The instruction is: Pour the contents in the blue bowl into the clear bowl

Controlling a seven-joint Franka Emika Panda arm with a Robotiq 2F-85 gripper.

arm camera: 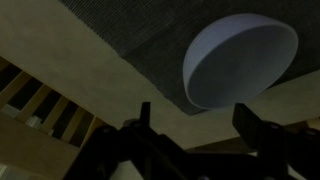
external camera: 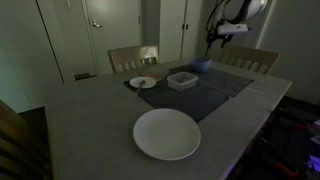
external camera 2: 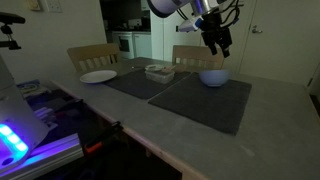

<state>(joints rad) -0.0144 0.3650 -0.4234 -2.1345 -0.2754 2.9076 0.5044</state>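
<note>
A long grey table (external camera: 90, 120) filled the dim room, with wooden chairs at its far side. Two dark grey woven placemats (external camera 2: 200, 105) lay side by side on it. A large round white plate (external camera: 167, 134) sat alone near the table's front edge, well apart from everything else.

On the mats stood the shallow, squarish, translucent clear bowl (external camera: 182, 80). Near it, but not touching, was the small round blue bowl (external camera 2: 213, 76), upright at the edge of its mat. What either held could not be made out. A small white saucer (external camera: 143, 82) rested just beside the clear bowl, on the side away from the blue one.

The robot's black gripper (external camera 2: 216, 47) hung above and to one side of the blue bowl, clear of its rim. In the wrist view its two fingers (arm camera: 135, 135) stood wide apart with nothing between them, so it held nothing.

In that view the blue bowl lay ahead of the fingers and off to one side, not centred in the gap. Being round, it offered no preferred axis. Any new grasp would probably need a sideways shift before descending onto the rim.
</note>
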